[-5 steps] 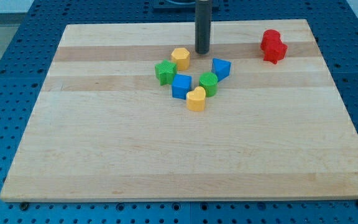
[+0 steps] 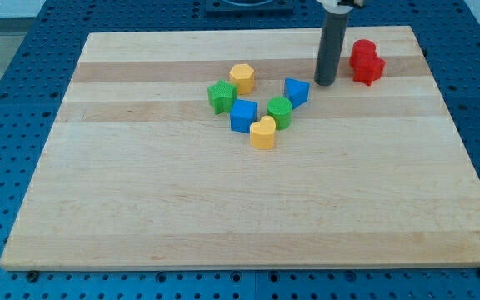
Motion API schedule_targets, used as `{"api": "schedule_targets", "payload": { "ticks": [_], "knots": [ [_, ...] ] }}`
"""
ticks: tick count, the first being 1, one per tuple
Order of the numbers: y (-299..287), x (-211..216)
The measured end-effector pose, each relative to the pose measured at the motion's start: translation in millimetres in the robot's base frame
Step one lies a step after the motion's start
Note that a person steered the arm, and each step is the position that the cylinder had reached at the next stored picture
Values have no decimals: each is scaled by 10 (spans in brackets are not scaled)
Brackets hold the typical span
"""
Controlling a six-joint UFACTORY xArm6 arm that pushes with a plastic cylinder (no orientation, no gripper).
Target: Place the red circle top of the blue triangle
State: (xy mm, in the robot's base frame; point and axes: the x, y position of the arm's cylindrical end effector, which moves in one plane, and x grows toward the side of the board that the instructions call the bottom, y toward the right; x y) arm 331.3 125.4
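Note:
Two red blocks touch at the view's top right: a round one (image 2: 362,52) and, just below and right of it, another red block (image 2: 371,69) whose shape I cannot make out. The blue triangle (image 2: 296,91) lies left of them, at the right edge of the middle cluster. My tip (image 2: 324,82) rests on the board between the blue triangle and the red blocks, a little right of the triangle and just left of the reds, touching neither.
The middle cluster holds a yellow hexagon (image 2: 242,78), a green star (image 2: 221,96), a blue cube (image 2: 242,116), a green round block (image 2: 279,112) and a yellow heart (image 2: 262,132). The wooden board (image 2: 140,192) lies on a blue pegboard table.
My tip has moved to the view's right, from above the cluster beside the yellow hexagon to the gap between the blue triangle and the red blocks. No block has moved.

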Motion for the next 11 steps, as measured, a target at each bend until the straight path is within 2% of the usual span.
{"api": "schedule_targets", "payload": {
  "ticks": [2,4,5,8,11],
  "knots": [
    [346,256],
    [914,255],
    [1226,85],
    [1308,-805],
    [1025,-915]
  ]
}}
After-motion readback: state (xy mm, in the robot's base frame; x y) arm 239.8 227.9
